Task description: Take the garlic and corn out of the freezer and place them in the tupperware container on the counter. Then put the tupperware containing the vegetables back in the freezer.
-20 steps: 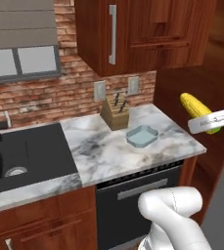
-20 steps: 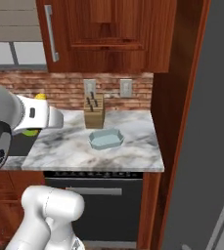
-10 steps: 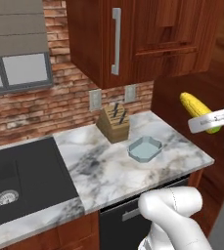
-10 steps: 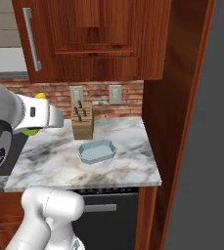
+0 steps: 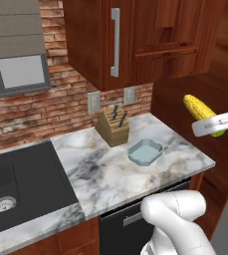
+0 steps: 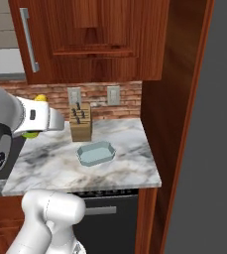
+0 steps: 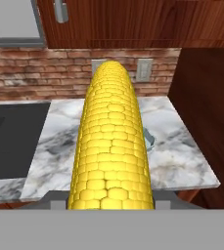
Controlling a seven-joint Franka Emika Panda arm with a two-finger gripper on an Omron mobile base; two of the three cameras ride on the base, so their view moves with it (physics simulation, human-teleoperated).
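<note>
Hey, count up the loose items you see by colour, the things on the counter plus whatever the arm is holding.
Yellow: 1, the corn held in the gripper
Pale blue: 1, the tupperware container on the counter
Wooden brown: 1, the knife block
Total: 3

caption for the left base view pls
Claw holding the corn aloft, right of the marble counter with the empty tupperware container.
</note>
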